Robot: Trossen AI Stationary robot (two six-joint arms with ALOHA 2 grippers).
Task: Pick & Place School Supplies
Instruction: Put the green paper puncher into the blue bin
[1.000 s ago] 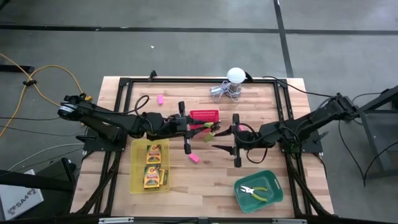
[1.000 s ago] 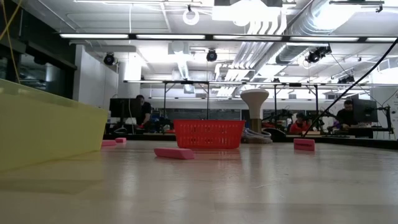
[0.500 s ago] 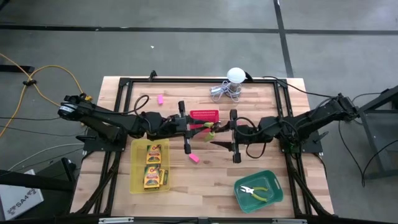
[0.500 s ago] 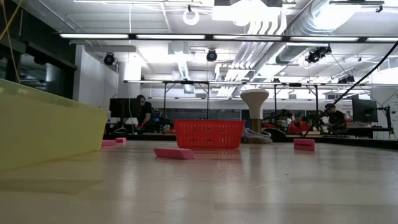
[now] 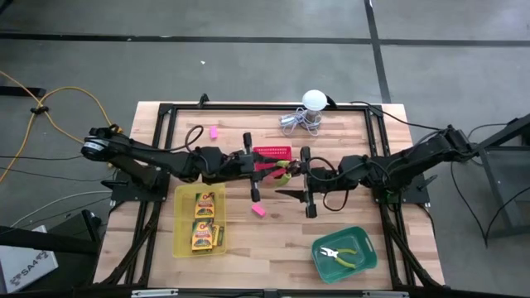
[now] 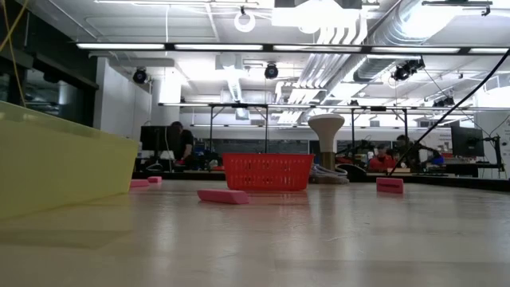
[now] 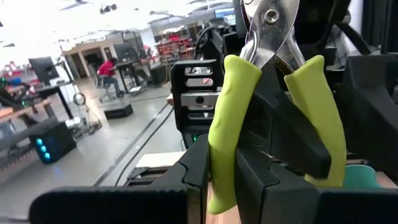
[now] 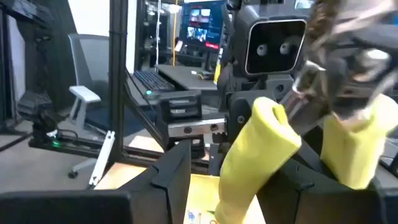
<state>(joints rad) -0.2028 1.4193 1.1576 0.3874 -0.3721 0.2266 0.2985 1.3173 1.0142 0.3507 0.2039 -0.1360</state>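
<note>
Now the two arms stand closer together above the middle of the wooden worktop than half a second ago: in the high view the right tool (image 5: 291, 175) has slid toward the left arm, and the left tool (image 5: 269, 168) has edged forward to meet it, in front of the red mesh basket (image 5: 273, 152). Between them hangs the pair of small pliers with yellow-green handles (image 5: 282, 171), clear of the worktop. The left wrist view shows the left tool pinching one handle of the pliers (image 7: 227, 124) between its dark fingers, metal head pointing away. The right wrist view shows the same handles (image 8: 255, 155) reaching in between the right tool's own fingers, which stand spread on either side and do not press on the rubber. This reads as a hand-over about to be made: the right tool looks placed to close, and only after that could the left let go. The likely goal is the green tray (image 5: 344, 252) at the near right, where another pair of pliers (image 5: 339, 255) already lies. Two larger yellow-and-green crayon boxes (image 5: 203, 204) and a smaller one sit in the yellow tray (image 5: 184, 246), while one pink eraser block (image 5: 258, 210) and another (image 5: 213, 132) lie loose on the worktop, so sorting is partly done.
</note>
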